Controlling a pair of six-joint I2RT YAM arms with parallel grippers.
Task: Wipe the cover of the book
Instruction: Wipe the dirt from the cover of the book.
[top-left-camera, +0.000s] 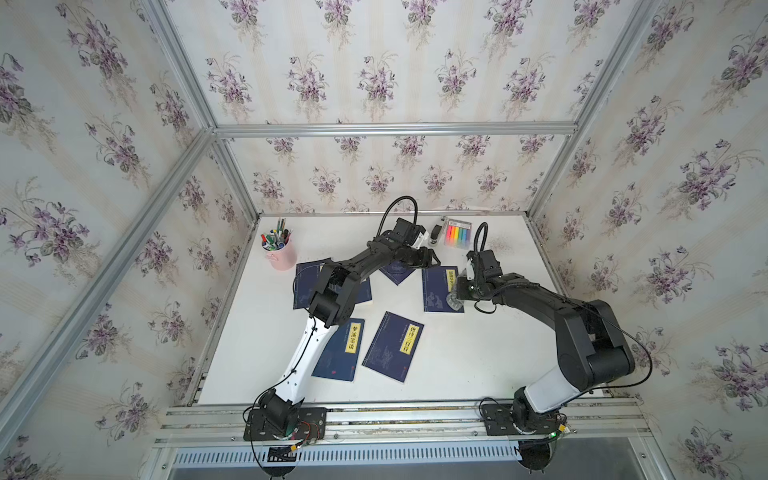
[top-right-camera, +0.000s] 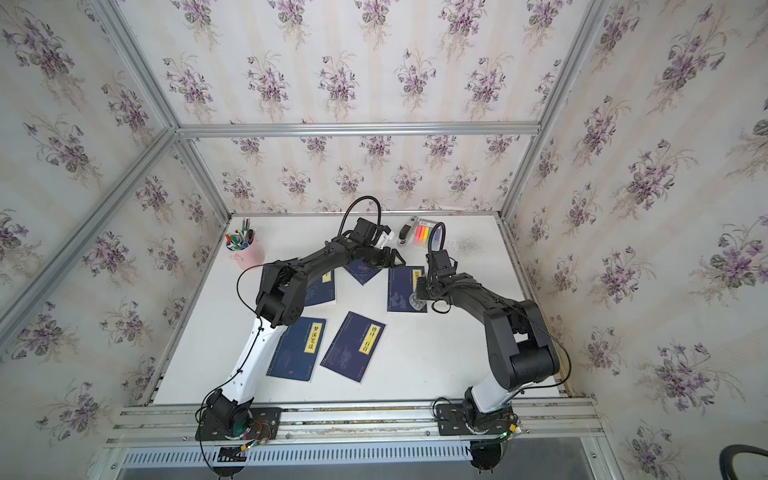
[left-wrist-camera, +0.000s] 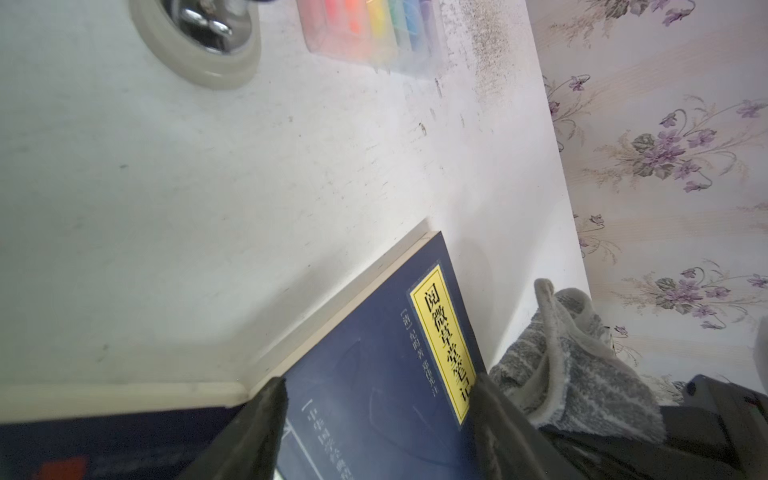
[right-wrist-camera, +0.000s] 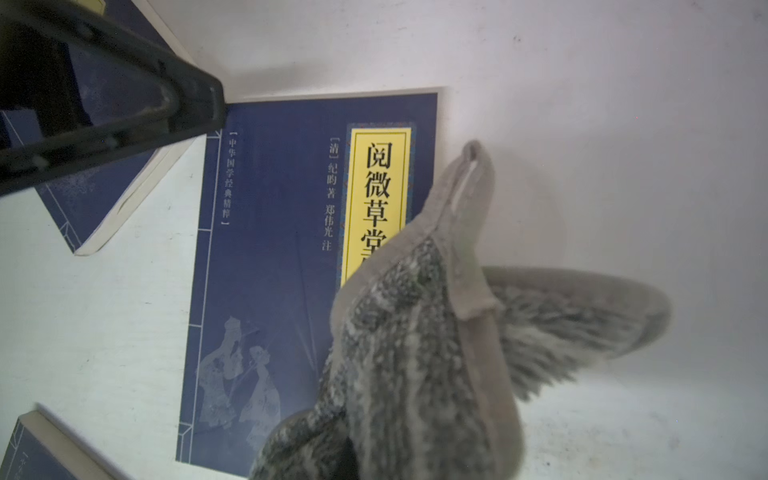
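The white table (top-left-camera: 457, 365) carries six dark blue books (top-left-camera: 392, 347); the book (top-left-camera: 436, 291) to wipe lies flat at far right, yellow label up. My right gripper (top-left-camera: 462, 291) is clamped tight on a grey cloth (right-wrist-camera: 415, 353) that hangs over that cover's right side. My left gripper (left-wrist-camera: 380, 384) hovers over its far left corner, jaws spread wide, gripping nothing. Far left, a pink cup (top-left-camera: 282, 257) is full of pens (top-left-camera: 274, 237); at the far edge a clear case (top-left-camera: 468, 225) holds coloured highlighters (top-left-camera: 455, 236), a stapler (top-left-camera: 436, 235) just beside it
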